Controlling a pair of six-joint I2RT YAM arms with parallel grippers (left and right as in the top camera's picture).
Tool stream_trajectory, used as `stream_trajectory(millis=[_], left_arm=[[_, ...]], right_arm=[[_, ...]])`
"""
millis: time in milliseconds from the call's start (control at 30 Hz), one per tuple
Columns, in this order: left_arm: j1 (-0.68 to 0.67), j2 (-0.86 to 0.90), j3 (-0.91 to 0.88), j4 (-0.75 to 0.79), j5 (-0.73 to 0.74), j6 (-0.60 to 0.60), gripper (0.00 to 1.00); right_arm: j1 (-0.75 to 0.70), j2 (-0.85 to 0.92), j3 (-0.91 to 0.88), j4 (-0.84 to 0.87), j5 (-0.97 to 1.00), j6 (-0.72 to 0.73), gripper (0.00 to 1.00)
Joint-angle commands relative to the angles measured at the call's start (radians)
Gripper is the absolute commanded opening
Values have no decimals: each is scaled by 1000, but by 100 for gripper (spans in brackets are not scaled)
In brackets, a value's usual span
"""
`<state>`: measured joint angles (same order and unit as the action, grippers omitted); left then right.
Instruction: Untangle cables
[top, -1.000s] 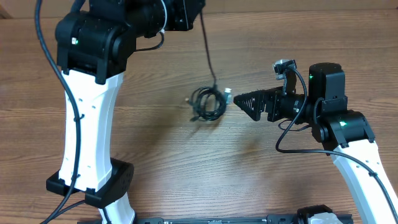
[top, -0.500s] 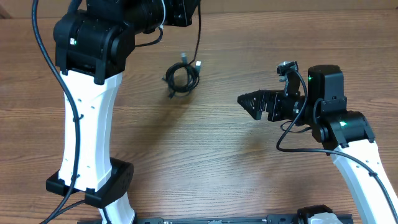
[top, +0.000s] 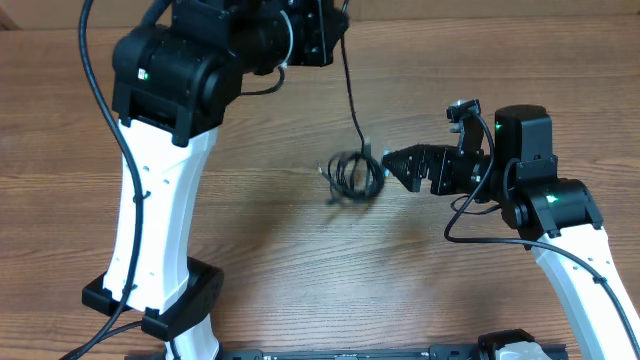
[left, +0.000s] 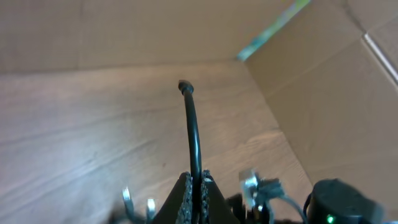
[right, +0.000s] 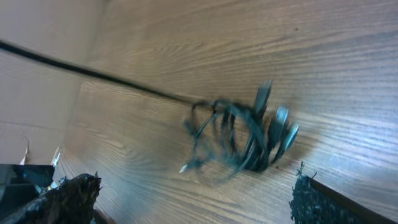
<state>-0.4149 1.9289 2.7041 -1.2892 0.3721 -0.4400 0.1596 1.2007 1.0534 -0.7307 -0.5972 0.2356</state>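
1. From above, your cables (top: 350, 175) are a small black knot over the wooden table (top: 250, 260); you cannot tell if the knot touches it. One cord (top: 352, 100) runs from the knot up to your left claw (top: 338, 38). Your right claw (top: 390, 162) is just right of the knot.
2. In the left wrist view, your left claw (left: 196, 199) is squeezed tight on that cord (left: 194, 137) (its plug end pokes out past the fingers).
3. In the right wrist view, your right claw (right: 186, 196) is wide apart and holds nothing. The cables (right: 242, 140) look blurry, a little ahead of its two fingers (right: 68, 196).
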Motion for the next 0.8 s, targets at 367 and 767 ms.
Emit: stream_trajectory(millis=[367, 767], left_arm=[[-11, 10, 51, -194, -290, -13, 4], [-12, 3, 54, -107, -145, -9, 4]], right_arm=[[5, -5, 19, 7, 6, 26, 100], [5, 7, 19, -12, 21, 53, 100]])
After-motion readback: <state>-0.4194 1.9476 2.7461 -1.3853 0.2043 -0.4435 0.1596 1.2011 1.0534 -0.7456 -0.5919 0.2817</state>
